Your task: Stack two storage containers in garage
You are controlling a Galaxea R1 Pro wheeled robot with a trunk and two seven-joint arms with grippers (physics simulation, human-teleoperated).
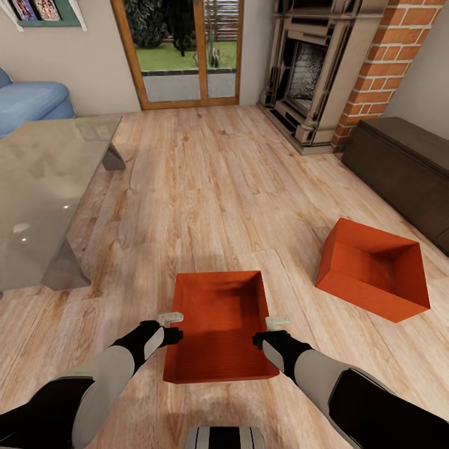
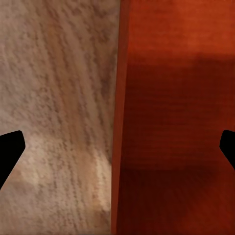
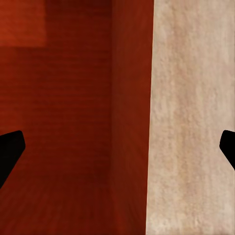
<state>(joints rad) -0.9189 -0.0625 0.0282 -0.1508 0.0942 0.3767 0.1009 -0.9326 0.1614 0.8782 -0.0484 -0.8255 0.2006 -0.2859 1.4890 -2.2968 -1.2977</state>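
Two orange-red storage containers stand on the living room's light wood floor. The near one point(image 1: 218, 324) sits upright just in front of me. The other point(image 1: 374, 268) is to the right, upright with its opening facing up. My left gripper point(image 1: 169, 319) hangs over the near container's left wall and my right gripper point(image 1: 277, 322) over its right wall. Looking from the left wrist, that gripper point(image 2: 117, 152) is open, its dark fingertips point(image 2: 10, 152) wide apart astride the wall of the container point(image 2: 176, 122). My right gripper point(image 3: 117, 152) is open too, astride the wall of the same container point(image 3: 63, 122).
A glass table point(image 1: 43, 181) stands at the left with a blue sofa point(image 1: 31, 103) behind it. A fireplace point(image 1: 308, 75) and brick chimney point(image 1: 386, 56) are at the back right, a dark low cabinet point(image 1: 405, 162) along the right wall, and a glass door point(image 1: 184, 50) straight ahead.
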